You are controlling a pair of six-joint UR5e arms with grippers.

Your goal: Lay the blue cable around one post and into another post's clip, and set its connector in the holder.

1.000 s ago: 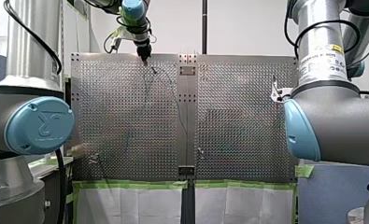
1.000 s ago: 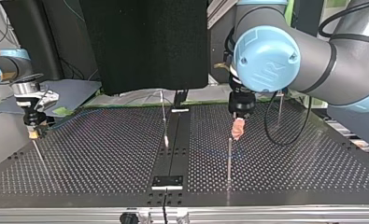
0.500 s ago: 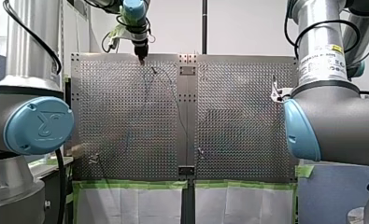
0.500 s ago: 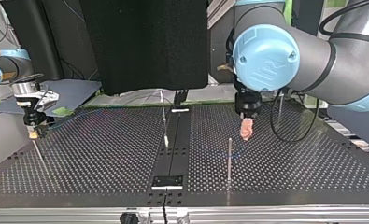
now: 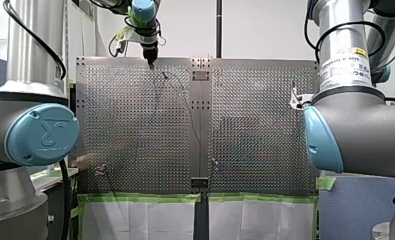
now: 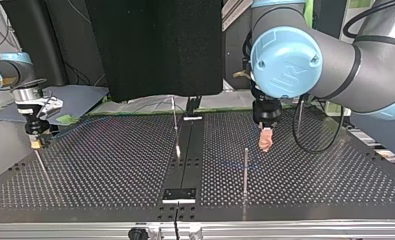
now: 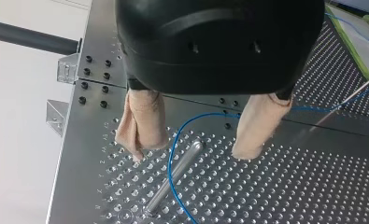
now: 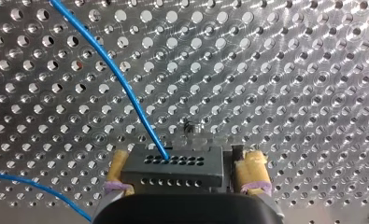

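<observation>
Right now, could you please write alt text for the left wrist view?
My left gripper hangs open over the perforated table, its beige pads either side of a metal post. The blue cable curves round the post.

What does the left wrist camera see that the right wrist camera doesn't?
Only the left wrist view: my left gripper, its beige fingers open, above a metal post with the blue cable curving past it. Only the right wrist view: my right gripper clamping the black connector. Both: the blue cable and the perforated table.
</observation>
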